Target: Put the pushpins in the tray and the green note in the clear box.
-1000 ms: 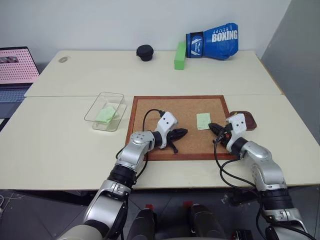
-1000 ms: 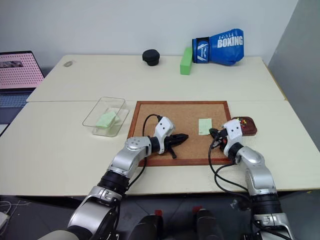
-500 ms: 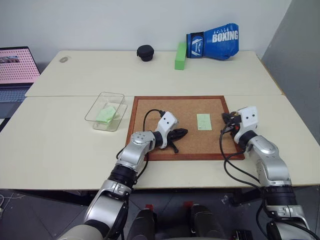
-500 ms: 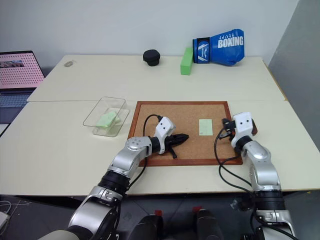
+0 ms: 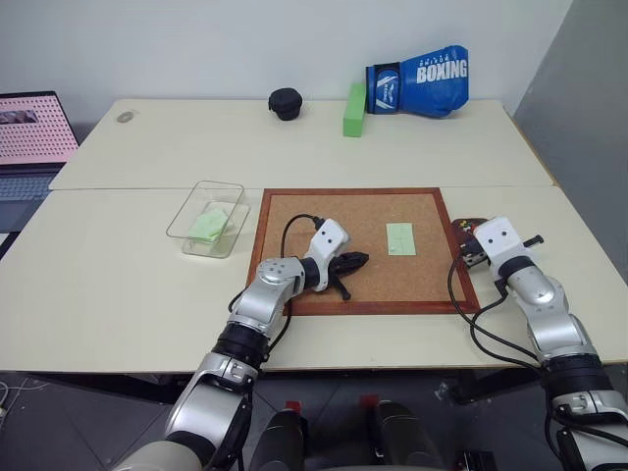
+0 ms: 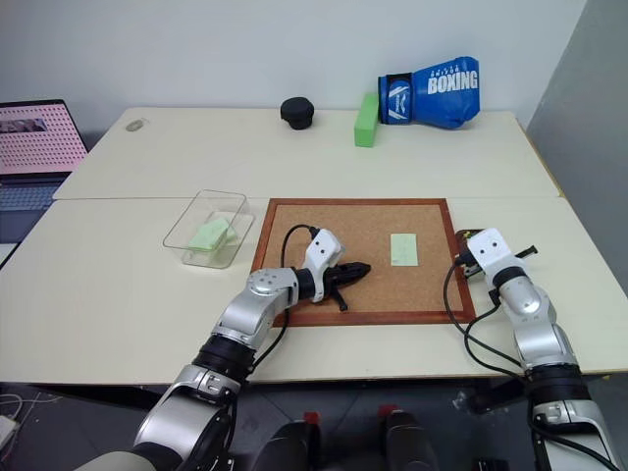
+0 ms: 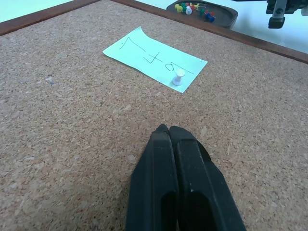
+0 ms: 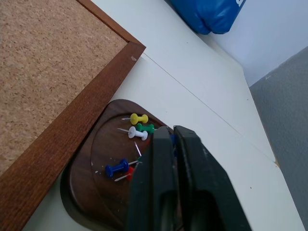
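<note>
My right gripper [image 8: 171,137] has swung right, off the corkboard [image 5: 353,245], over the tray [image 8: 103,144] (fingers nearly together); left gripper [image 7: 168,130] level, pressed shut.

A corkboard [image 5: 324,211] with a reddish-brown frame lay directly beneath the left gripper [image 5: 360,260]. Well beyond the gripper, near the far edge of the pale table [image 5: 128,285], a bright green block [image 5: 353,108] stood just beside a blue boxing glove [image 5: 420,80] (white "BOXING" lettering). A black round object [image 5: 285,103] sat further to the gripper's left. Far off to its left, an open laptop [image 5: 34,132] showed a pink screen.
</note>
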Available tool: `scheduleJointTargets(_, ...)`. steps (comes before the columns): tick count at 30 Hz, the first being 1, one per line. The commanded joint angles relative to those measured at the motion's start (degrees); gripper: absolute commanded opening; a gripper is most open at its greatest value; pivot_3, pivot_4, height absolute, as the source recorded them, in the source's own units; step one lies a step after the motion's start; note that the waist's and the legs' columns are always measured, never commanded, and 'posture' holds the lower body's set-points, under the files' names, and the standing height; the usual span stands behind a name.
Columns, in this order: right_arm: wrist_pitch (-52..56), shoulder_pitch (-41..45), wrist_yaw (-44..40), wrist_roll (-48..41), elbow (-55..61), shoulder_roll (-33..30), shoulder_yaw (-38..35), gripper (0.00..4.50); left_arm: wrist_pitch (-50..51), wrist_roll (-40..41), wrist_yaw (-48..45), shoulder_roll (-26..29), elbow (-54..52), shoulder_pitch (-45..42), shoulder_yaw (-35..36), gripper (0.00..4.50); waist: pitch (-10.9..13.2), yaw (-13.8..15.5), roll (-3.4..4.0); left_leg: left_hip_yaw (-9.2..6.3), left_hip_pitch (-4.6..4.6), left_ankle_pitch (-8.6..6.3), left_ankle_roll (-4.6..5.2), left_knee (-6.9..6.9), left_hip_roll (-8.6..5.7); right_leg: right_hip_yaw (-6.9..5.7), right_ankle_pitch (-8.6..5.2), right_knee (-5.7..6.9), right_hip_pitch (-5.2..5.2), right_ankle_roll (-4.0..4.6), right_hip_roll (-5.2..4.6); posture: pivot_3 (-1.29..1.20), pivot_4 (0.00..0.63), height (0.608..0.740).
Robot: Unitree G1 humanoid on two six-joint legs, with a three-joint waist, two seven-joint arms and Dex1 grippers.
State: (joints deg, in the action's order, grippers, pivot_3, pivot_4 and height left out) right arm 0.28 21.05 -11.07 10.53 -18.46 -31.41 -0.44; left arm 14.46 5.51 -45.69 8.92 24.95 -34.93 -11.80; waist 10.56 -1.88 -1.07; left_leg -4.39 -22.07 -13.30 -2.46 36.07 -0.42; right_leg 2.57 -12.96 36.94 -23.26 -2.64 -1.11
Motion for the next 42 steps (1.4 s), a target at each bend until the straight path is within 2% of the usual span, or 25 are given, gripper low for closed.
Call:
scheduleJointTargets(1, -1.4, 1.1, 0.8, -0.1, 0.3, -0.1, -1.3, 1.27, 0.2, -0.3, -0.1, 0.0, 0.7, 0.4, -0.4, 0.00, 0.0, 0.0, 0.00, 0.00, 0.00, 0.00, 0.00, 0.00, 0.00, 0.00, 0.00, 0.00, 0.00, 0.00, 0.00, 0.00, 0.150, 0.740)
scheduleJointTargets(5, -1.4, 1.3, 0.7, -1.2, -0.1, 0.3, -2.0, 2.21, -0.1, -0.3, 0.3, -0.1, 0.8, 0.4, -0.3, 0.00, 0.0, 0.0, 0.00, 0.00, 0.00, 0.00, 0.00, 0.00, 0.00, 0.01, 0.00, 0.00, 0.00, 0.00, 0.00, 0.00, 0.150, 0.740)
scheduleJointTargets(17, -1.4, 1.9, 1.8, -0.6, -0.9, 0.2, -2.1, 4.44, -0.4, -0.4, 0.2, -0.1, 0.9, 0.4, -0.4, 0.00, 0.0, 0.0, 0.00, 0.00, 0.00, 0.00, 0.00, 0.00, 0.00, 0.01, 0.00, 0.01, 0.00, 0.00, 0.00, 0.00, 0.150, 0.740)
scheduleJointTargets(30, -0.1, 2.6, 2.6, -2.3, -1.6, 1.2, -3.3, 4.44, -0.2, -0.3, 0.1, 0.0, 1.0, 0.2, -0.3, 0.00, 0.0, 0.0, 0.00, 0.00, 0.01, 0.00, 0.00, 0.00, 0.00, 0.01, 0.00, 0.01, 0.00, 0.00, 0.00, 0.00, 0.150, 0.740)
scheduleJointTargets(33, 2.0, 3.1, 2.4, -4.9, -1.3, 2.3, -5.1, 4.44, -0.1, -0.1, 0.1, -0.1, 1.2, 0.1, -0.1, 0.00, 0.0, 0.0, 0.00, 0.00, 0.01, 0.00, 0.00, 0.00, 0.00, 0.01, 0.00, 0.01, 0.00, 0.00, 0.00, 0.00, 0.150, 0.740)
scheduleJointTargets(37, 8.4, 4.7, 1.8, -13.7, -0.1, 6.5, -11.3, 4.44, -0.1, -0.1, 0.1, -0.1, 1.6, -0.1, 0.1, 0.00, 0.0, 0.0, 0.00, -0.01, 0.02, 0.00, 0.00, 0.01, 0.02, 0.01, 0.00, 0.02, 0.02, 0.01, 0.01, 0.00, 0.150, 0.740)
scheduleJointTargets(42, 11.3, 5.9, 2.2, -16.6, 0.5, 7.4, -13.9, 4.44, -0.2, -0.2, 0.1, -0.3, 1.6, -0.1, 0.1, 0.00, 0.0, 0.0, 0.01, -0.01, 0.01, 0.00, 0.00, 0.00, 0.00, 0.01, 0.01, 0.02, 0.02, 0.01, 0.00, 0.00, 0.150, 0.740)
